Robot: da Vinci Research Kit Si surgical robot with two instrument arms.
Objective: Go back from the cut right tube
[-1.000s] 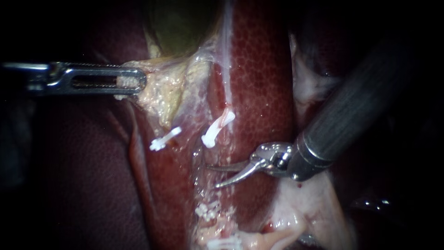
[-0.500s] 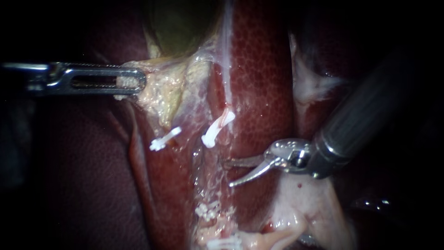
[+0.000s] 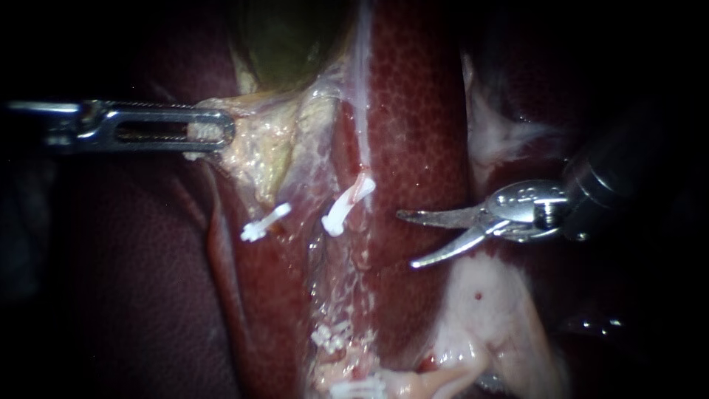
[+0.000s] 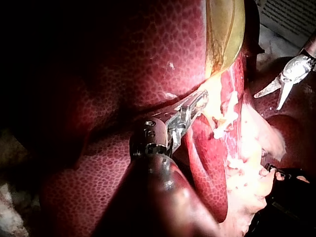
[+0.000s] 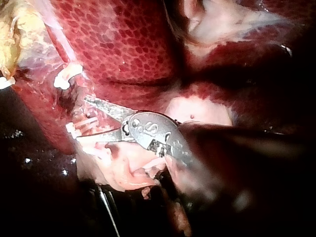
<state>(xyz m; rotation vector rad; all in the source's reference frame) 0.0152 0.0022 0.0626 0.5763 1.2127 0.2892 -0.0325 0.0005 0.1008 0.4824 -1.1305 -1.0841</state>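
Right tube (image 3: 362, 188) is lying cut near the middle of the endoscope view, against the liver (image 3: 421, 111). A white clip (image 3: 341, 214) is sitting on its upper stump, and more white clips (image 3: 331, 338) are showing lower down. The right tool (image 3: 408, 239) is hanging beside the tube, clearly apart from it, over the liver; its two curved jaws are standing open with nothing between them. The left tool (image 3: 220, 133) is gripping yellowish tissue (image 3: 258, 148) just under the gallbladder (image 3: 288, 44), with its jaws clamped on it from both sides.
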